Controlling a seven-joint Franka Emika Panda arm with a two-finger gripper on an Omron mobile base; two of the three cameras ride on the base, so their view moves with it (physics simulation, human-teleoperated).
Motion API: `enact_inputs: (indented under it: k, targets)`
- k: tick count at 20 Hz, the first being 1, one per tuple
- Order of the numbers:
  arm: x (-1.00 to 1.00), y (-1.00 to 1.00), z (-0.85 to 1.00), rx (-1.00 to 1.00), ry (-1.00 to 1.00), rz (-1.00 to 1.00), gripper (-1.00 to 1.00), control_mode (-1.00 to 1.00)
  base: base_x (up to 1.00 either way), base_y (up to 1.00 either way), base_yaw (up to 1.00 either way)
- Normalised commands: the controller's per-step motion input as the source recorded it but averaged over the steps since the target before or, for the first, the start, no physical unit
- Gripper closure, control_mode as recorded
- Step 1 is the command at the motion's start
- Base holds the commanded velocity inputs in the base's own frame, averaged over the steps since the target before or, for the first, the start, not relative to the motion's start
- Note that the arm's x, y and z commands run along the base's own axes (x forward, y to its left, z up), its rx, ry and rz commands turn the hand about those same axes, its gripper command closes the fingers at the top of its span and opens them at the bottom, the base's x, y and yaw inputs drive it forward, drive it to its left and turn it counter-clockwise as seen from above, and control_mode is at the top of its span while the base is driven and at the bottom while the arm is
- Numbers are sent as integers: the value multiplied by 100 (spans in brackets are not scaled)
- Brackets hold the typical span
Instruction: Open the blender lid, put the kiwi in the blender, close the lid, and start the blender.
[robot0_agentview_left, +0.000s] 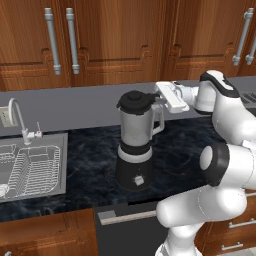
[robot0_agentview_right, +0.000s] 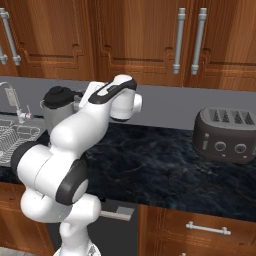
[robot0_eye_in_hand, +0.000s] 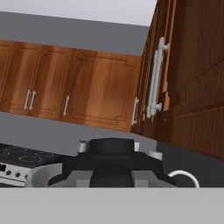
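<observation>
Blender (robot0_agentview_left: 135, 150) stands on counter (robot0_agentview_left: 185, 150), lid (robot0_agentview_left: 136, 101) on top of jar. Sink (robot0_agentview_left: 30, 167) w/ faucet (robot0_agentview_left: 17, 120) is left of blender. Toaster (robot0_agentview_right: 225, 135) far right on counter, well apart. Cabinets (robot0_agentview_left: 115, 40) above, behind the wall strip.

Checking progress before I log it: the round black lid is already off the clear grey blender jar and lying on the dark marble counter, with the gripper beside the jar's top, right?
Not quite: the round black lid is on the clear grey blender jar, as the left base view shows. The gripper is beside the jar's top.

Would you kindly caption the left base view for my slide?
Gripper shut on the blender lid atop the blender.
</observation>
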Motion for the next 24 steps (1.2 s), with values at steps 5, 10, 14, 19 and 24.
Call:
enact_inputs:
  k: [5,10,14,19,24]
  targets:
    - [-11,17,0,0,0,0,100,-100,0,0,0]
    - [-9,5,1,0,2,0,100,-100,0,0,0]
    - [0,0,0,0,2,1,100,-100,0,0,0]
    - [0,-4,0,0,2,1,100,-100,0,0,0]
    - [0,0,4,0,5,0,100,-100,0,0,0]
